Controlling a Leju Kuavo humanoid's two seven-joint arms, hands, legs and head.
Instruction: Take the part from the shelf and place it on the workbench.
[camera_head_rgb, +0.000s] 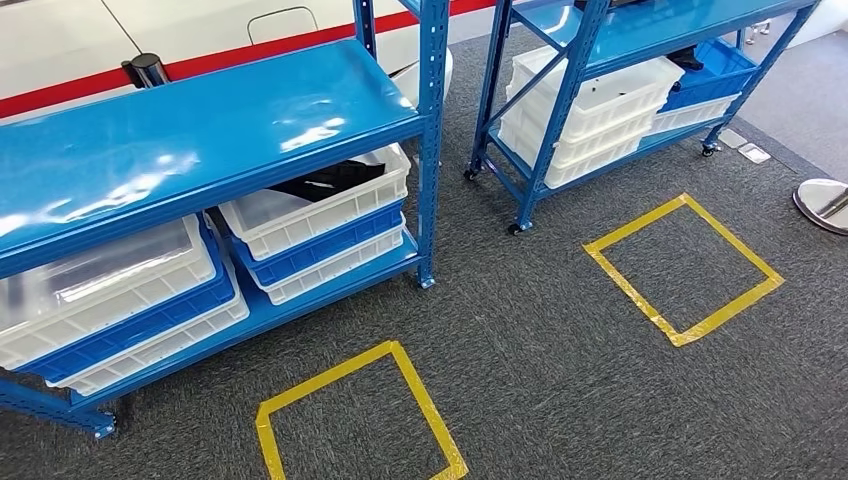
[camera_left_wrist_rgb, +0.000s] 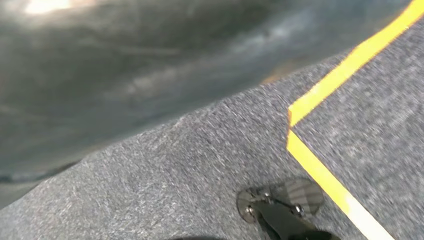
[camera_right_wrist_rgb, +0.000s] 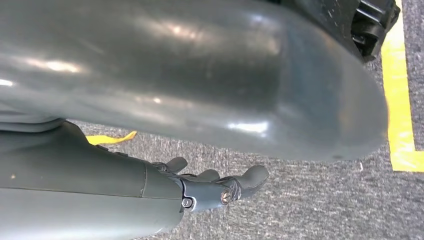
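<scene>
Both arms hang by our sides: our right hand (camera_right_wrist_rgb: 215, 187) holds nothing, fingers (camera_right_wrist_rgb: 252, 177) loosely apart; our left hand's fingers we cannot tell. Ahead, the flat black part (camera_head_rgb: 325, 181) lies in a white plastic bin (camera_head_rgb: 330, 205) under the glossy blue steel shelf (camera_head_rgb: 180, 130); reaching in, we risk striking that shelf's edge.

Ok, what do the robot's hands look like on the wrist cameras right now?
The right hand has a smooth glossy grey cover, darker grey fingers and small silver screws at the joints. The left hand shows a ribbed grey piece with metal screws, blurred.
</scene>
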